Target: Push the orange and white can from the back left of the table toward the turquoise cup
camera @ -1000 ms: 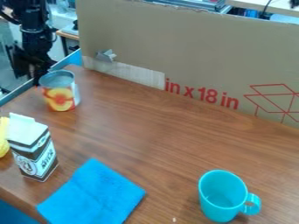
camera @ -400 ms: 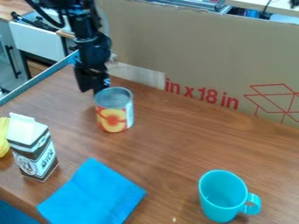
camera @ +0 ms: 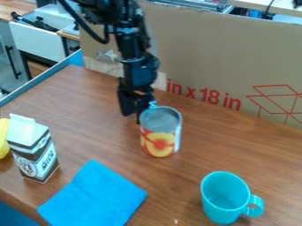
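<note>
Pincer (camera: 134, 114): hangs low over the worktop (camera: 236, 145), close against the can (camera: 160, 137); whether released, clenched or grasping cannot be told.
Can: upright, just right and camera-side of the pincer.
Cardboard (camera: 206, 53): stands behind the pincer, bordering the far edge.
Blue rim (camera: 41, 82): borders the left edge, well apart from the pincer.
Carton (camera: 35, 154): upright, left and camera-side of the pincer.
Cloth (camera: 94, 196): flat, camera-side of the pincer.
Mug (camera: 223, 201): right and camera-side of the pincer, bare wood between it and the can.
</note>
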Available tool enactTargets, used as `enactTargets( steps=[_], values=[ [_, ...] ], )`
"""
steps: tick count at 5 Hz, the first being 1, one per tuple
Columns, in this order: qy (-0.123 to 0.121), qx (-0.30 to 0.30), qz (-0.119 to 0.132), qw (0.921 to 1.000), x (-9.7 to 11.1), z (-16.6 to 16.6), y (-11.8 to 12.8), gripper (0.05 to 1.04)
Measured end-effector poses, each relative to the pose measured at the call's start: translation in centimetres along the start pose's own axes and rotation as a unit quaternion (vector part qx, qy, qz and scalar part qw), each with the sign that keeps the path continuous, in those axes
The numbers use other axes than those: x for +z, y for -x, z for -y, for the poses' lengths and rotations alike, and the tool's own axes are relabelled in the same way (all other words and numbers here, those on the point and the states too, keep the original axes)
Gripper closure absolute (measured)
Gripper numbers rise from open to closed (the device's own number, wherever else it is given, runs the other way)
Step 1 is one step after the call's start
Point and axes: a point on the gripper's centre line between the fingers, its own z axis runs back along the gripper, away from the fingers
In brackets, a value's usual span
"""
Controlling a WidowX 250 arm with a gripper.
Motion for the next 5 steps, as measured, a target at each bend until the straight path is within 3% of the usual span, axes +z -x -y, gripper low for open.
enactTargets(
  steps=[1,2,3,4,5],
  values=[
    [0.003,-0.021,0.000,0.9998,0.3,3.8,-1.0,0.083],
    [-0.024,-0.012,0.009,0.9996,3.1,4.4,-0.9,0.083],
    [-0.100,0.019,0.017,0.9947,7.2,3.1,-0.1,0.083],
    [-0.187,0.071,0.016,0.9797,11.6,2.4,2.6,0.083],
    [-0.182,0.086,-0.012,0.9795,12.1,3.6,3.7,0.083]
  ],
)
